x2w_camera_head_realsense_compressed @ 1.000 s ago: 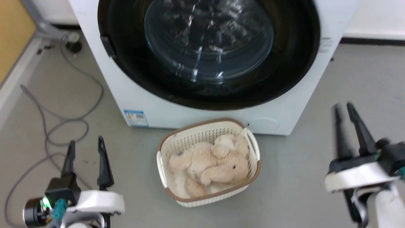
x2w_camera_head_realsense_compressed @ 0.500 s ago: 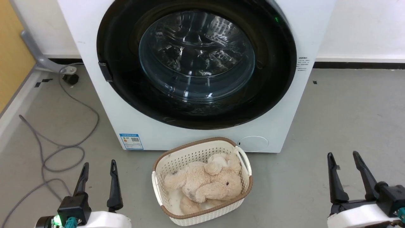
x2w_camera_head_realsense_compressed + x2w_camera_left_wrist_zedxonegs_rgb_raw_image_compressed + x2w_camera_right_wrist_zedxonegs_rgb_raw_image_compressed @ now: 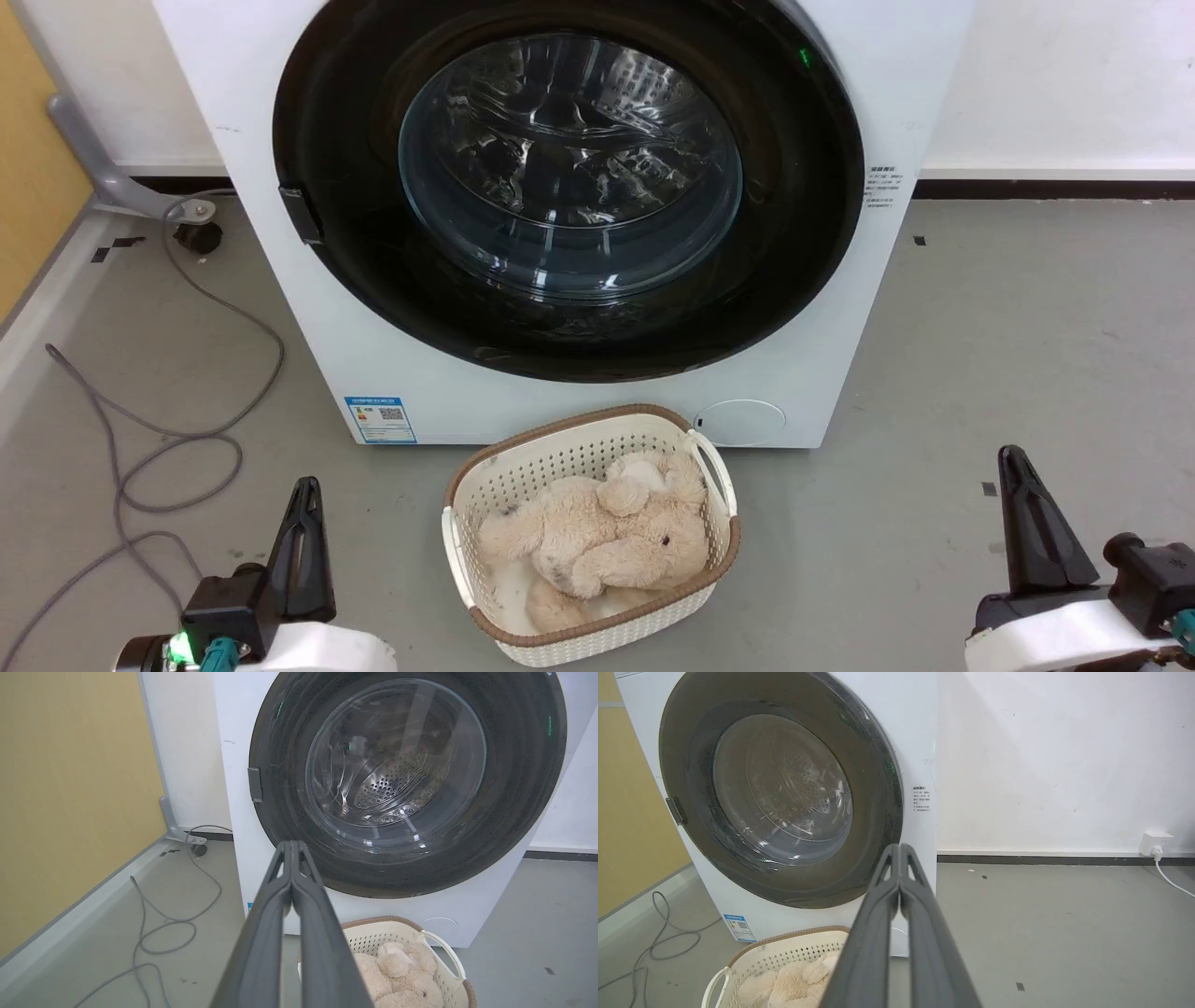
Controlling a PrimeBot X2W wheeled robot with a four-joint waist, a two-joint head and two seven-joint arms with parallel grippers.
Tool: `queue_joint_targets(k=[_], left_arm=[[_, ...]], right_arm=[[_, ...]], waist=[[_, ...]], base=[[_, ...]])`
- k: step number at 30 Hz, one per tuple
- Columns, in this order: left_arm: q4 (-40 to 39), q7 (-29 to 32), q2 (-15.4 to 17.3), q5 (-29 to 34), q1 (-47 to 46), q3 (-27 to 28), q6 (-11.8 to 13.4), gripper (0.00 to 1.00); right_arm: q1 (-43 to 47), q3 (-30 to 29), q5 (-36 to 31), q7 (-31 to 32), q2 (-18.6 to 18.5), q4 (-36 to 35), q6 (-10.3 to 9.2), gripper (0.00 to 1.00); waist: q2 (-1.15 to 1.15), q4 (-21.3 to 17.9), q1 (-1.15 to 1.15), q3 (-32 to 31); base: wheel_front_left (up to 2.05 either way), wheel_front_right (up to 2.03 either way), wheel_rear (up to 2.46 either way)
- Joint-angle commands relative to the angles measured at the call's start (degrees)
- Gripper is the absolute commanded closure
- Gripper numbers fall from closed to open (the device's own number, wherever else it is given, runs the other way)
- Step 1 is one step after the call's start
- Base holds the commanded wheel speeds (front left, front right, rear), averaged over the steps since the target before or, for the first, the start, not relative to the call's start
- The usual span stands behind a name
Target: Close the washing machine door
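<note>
the washing machine door (image 3: 803,233) looks shut flush on the washing machine (image 3: 448,401), far centre. my left pincer (image 3: 302,495) and right pincer (image 3: 1016,467) rest near, both pressed together, empty. likely stiff, heavy, slick; i'd push its left edge, not the window.

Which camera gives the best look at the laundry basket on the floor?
The head view: the whole basket shows from above, plush toy inside. In the left wrist view the basket is cut off by the bottom edge and partly behind the left gripper; the right wrist view cuts the basket likewise, behind the right gripper.
</note>
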Motion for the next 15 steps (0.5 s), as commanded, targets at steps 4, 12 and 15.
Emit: queue_joint_targets(k=[4,12,15], left_arm=[[-0.4,0.7,0.0,0.3,-0.2,-0.1,-0.2,1.0],[-0.7,1.5,0.0,0.6,-0.3,-0.3,-0.3,1.0],[-0.8,1.8,0.0,0.7,-0.3,-0.4,-0.3,1.0]], right_arm=[[0.0,0.3,-0.4,0.8,0.0,-0.5,-0.01,1.0],[0.0,0.7,-0.7,1.6,0.0,-0.8,-0.01,1.0],[0.0,0.9,-0.8,2.0,0.0,-0.9,-0.01,1.0]], waist=[[0.0,0.2,0.01,0.0],[0.0,0.4,0.01,0.0],[0.0,0.6,0.01,0.0]], base=[[0.0,0.0,0.0],[0.0,0.0,0.0],[0.0,0.0,0.0]])
